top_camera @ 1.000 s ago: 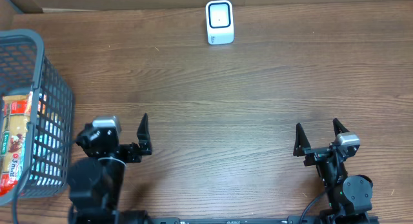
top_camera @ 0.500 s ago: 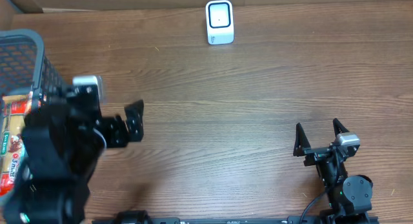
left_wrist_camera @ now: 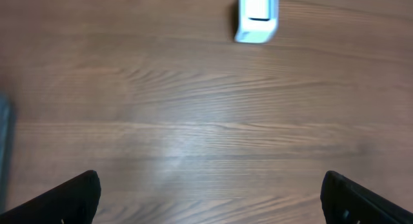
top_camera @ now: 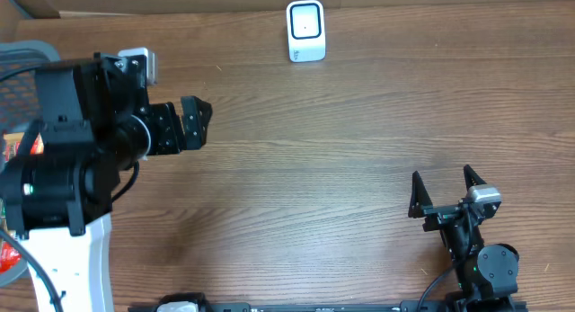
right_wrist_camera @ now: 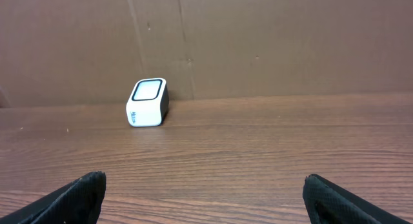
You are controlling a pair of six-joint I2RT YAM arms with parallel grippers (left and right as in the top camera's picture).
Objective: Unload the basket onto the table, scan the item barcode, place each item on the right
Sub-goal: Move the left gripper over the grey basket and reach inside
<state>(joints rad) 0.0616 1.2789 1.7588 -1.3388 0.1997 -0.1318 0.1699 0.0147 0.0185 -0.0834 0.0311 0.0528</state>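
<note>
The white barcode scanner (top_camera: 305, 31) stands upright at the table's far edge. It also shows in the left wrist view as the scanner (left_wrist_camera: 257, 17) and in the right wrist view as the scanner (right_wrist_camera: 147, 102). The item is a packet in the grey basket (top_camera: 27, 49) at the left; only a red sliver of it (top_camera: 18, 148) shows under my raised left arm. My left gripper (top_camera: 196, 123) hangs open and empty high above the table, right of the basket; its jaws (left_wrist_camera: 210, 201) frame bare wood. Low near the front right, my right gripper (top_camera: 445, 191) is open and empty (right_wrist_camera: 206, 198).
A brown cardboard wall (right_wrist_camera: 258, 43) closes off the far side behind the scanner. The basket's blurred edge (left_wrist_camera: 3, 140) shows at the left of the left wrist view. Wood-grain tabletop (top_camera: 359, 141) stretches between the two arms.
My left arm has risen and swung towards the far side, its gripper travelling away from the front edge, still open. The right arm has not moved.
</note>
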